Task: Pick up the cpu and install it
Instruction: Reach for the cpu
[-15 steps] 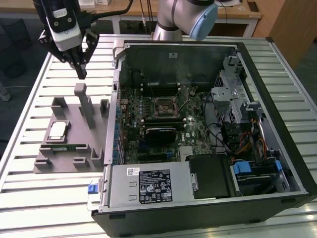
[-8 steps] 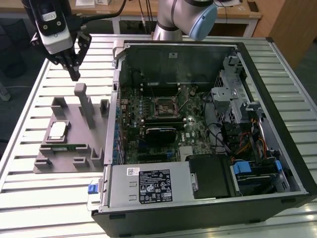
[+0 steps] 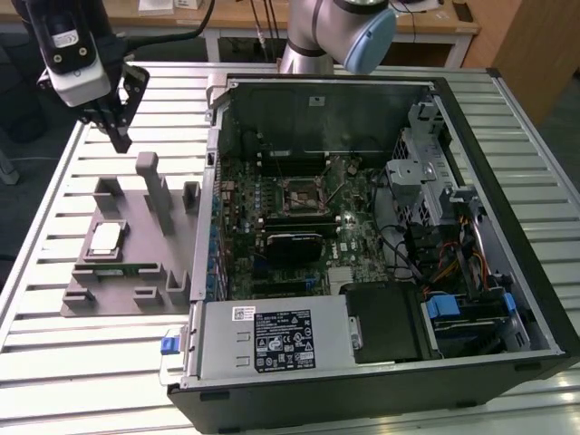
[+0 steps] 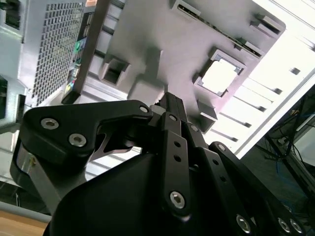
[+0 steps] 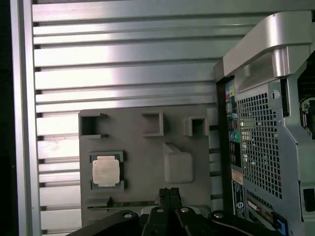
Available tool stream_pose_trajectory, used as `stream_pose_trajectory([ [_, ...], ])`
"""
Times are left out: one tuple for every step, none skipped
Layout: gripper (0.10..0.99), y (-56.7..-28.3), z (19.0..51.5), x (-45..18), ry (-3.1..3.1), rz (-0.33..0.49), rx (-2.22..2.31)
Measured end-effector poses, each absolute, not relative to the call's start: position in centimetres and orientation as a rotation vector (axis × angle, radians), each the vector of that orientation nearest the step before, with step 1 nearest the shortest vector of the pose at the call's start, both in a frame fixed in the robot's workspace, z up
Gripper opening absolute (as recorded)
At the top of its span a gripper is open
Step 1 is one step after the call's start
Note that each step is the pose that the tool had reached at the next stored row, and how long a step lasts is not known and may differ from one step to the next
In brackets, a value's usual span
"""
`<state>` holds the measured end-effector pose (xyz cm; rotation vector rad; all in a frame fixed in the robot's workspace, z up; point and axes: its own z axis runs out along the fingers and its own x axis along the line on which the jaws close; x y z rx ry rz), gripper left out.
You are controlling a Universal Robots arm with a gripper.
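The cpu (image 3: 106, 239) is a small square chip with a pale silver top. It lies flat in a recess of the grey holder plate (image 3: 136, 204) on the slatted table, at the exterior view's left of the open computer case. Both wrist views show the cpu (image 5: 106, 170) (image 4: 218, 77) bare and untouched. My gripper (image 3: 120, 142) hangs in the air above the far end of the plate, well clear of the chip. Its black fingers (image 5: 170, 192) are pressed together, shut on nothing. The empty processor socket (image 3: 302, 193) sits mid-motherboard inside the case.
A long green memory stick (image 3: 127, 268) lies on the plate just nearer than the cpu. Upright grey posts (image 3: 152, 186) rise from the plate. The case wall (image 3: 210, 181) stands beside the plate. A black block (image 3: 292, 246) sits below the socket, with drive bays and cables at the exterior view's right.
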<state>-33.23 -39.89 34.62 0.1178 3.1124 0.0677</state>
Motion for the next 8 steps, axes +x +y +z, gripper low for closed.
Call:
stream_pose_trajectory([
  [0.106, -39.9, 34.5, -33.5, 3.112, 0.068, 0.118],
  [0.106, -39.9, 34.4, -33.8, 3.112, 0.068, 0.118],
  [0.106, -39.9, 34.3, -34.1, 3.113, 0.068, 0.118],
  [0.106, -39.9, 34.1, -34.3, 3.112, 0.068, 0.118],
  [0.106, -39.9, 33.9, -34.5, 3.112, 0.068, 0.118],
  [0.106, -39.9, 33.7, -34.7, 3.112, 0.068, 0.118],
  [0.106, -39.9, 33.6, -34.8, 3.112, 0.068, 0.118],
  [0.106, -39.9, 33.4, -34.9, 3.113, 0.068, 0.118],
])
